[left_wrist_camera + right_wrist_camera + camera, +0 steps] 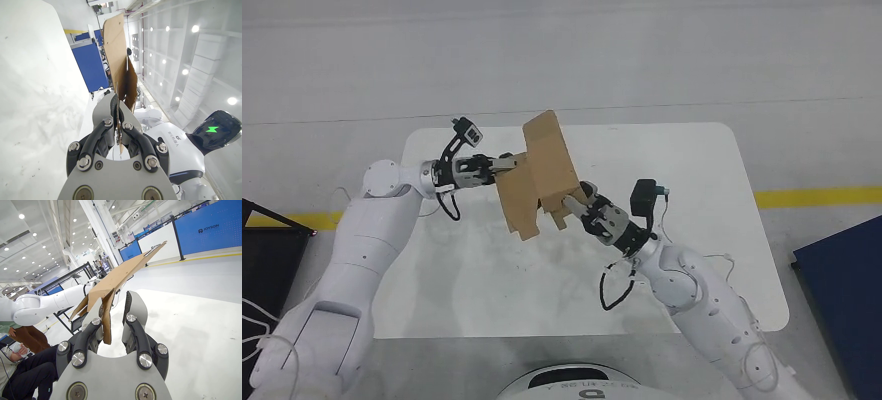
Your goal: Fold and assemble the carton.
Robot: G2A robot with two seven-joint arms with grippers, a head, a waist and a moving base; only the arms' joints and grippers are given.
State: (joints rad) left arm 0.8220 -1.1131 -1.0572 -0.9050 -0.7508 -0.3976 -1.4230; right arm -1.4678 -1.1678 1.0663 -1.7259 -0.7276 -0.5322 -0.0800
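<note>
**Step in hand.** We judge this to be early folding. The carton (542, 172) is a partly opened cardboard sleeve, held tilted in the air above the white table (692, 260). We see no point where it touches the table. Its end flaps hang loose and none is tucked, so most of the assembly is not yet done.

**Left gripper** (116, 100). It is pressed together on a thin edge of the carton. In the left wrist view the cardboard runs between both pads and out beyond them. We take this grip to be the one carrying the carton.

**Right gripper** (113, 303). It is spread. A loose flap (106, 325) hangs in the gap between its fingers. One finger lies just behind the cardboard, and the other finger (132, 306) stands apart from it. Nothing is pinched here. In the top view this gripper sits at the flaps on the side of the carton away from the left gripper.

**Next move, as we judge it.**
1. Hold the left grip firm, since it is the only support.
2. Either close the right gripper on the hanging flap, or press one finger against it to bend it along its crease.
3. Apply the push square to the crease, because a skewed push could twist the sleeve in the left pads.
</note>
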